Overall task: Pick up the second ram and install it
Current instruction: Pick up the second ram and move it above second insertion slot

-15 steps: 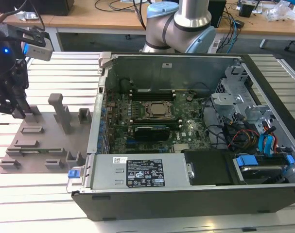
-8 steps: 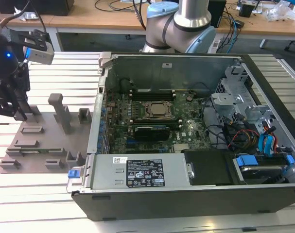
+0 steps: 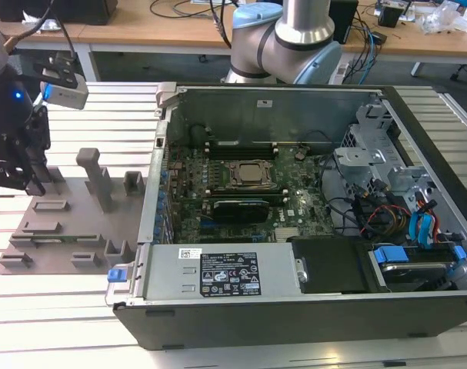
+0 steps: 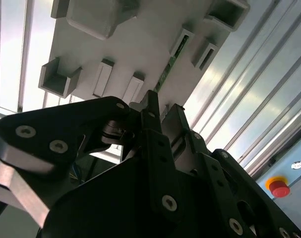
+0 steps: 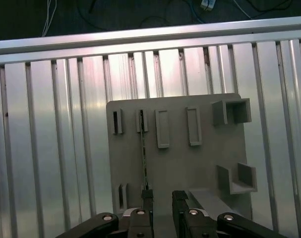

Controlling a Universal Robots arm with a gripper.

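Over the grey tray (image 5: 200,168), we see the end effector (image 5: 162,198), its fingers slightly apart and empty. The second ram (image 5: 143,153) sits in a tray slot close by.

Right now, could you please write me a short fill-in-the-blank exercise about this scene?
1. The ram standing on edge in the tray is coloured ____.
2. The gripper is over the tray, its fingers apart and holding ____.
3. In the exterior view, the open case lies toward the exterior view's ____ of the tray.
Missing words: green; nothing; right.
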